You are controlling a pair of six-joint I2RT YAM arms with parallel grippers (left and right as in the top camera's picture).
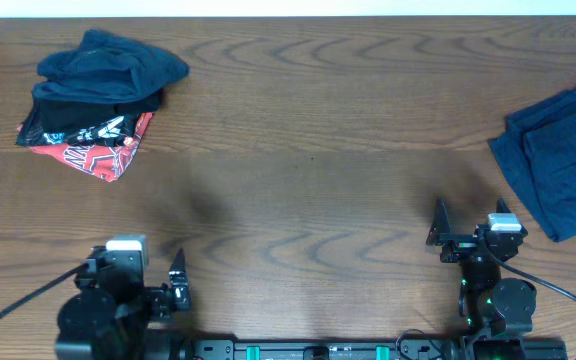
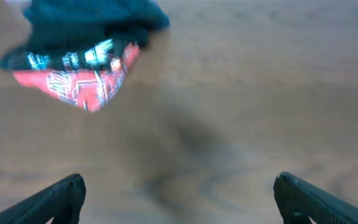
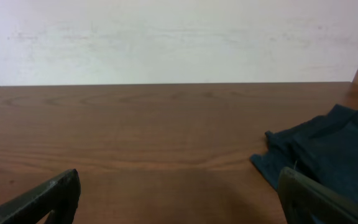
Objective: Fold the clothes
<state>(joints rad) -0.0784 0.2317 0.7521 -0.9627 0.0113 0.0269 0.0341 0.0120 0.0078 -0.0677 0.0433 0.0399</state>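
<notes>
Overhead: brown wood-grain surface (image 1: 308, 150) filling the frame. Pale plain wall (image 3: 166, 37) behind its far edge, seen best from the right wrist. Far left: crumpled dark navy-blue cloth garment (image 1: 108, 65) heaped on a red printed cloth (image 1: 93, 150). Right edge: flat dark navy-blue garment (image 1: 558, 155). Both well apart. Left pincer (image 2: 178, 193) spread wide, holding nothing; right pincer (image 3: 179, 186) likewise. Left wrist view blurred, heap only; right wrist view, flat garment only.
</notes>
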